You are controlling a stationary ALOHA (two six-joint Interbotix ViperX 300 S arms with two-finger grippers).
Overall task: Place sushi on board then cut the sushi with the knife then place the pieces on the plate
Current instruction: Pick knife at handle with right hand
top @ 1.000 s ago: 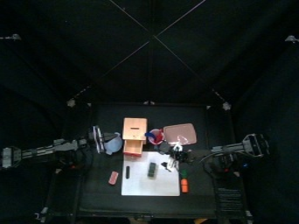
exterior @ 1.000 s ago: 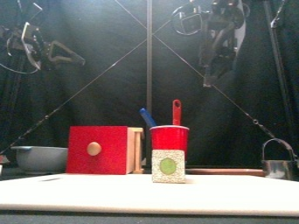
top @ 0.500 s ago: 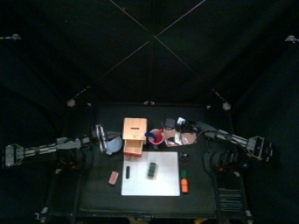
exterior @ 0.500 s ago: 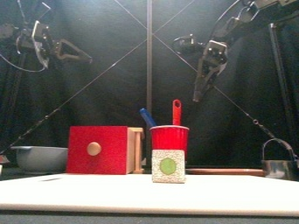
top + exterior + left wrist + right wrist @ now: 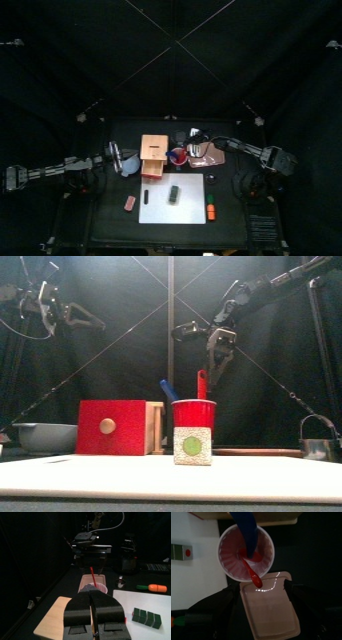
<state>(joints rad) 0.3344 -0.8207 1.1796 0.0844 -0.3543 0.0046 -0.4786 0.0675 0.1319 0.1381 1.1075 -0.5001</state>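
Right claw [image 5: 211, 372] — jaws parted, empty — hung above red cup [image 5: 194, 413], frame centre; skewed descent risked clipping rim, toppling it.

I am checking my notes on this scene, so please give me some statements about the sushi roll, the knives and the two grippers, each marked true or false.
1. The dark green toy sushi roll lies on the white cutting board. True.
2. The right gripper holds the red toy knife. False: it hangs open above the red cup, where the red toy knife and the blue toy knife both stand.
3. The left gripper has its jaws shut. True.
4. Sushi pieces lie on the flat pink tray. False: the sushi roll is on the cutting board.
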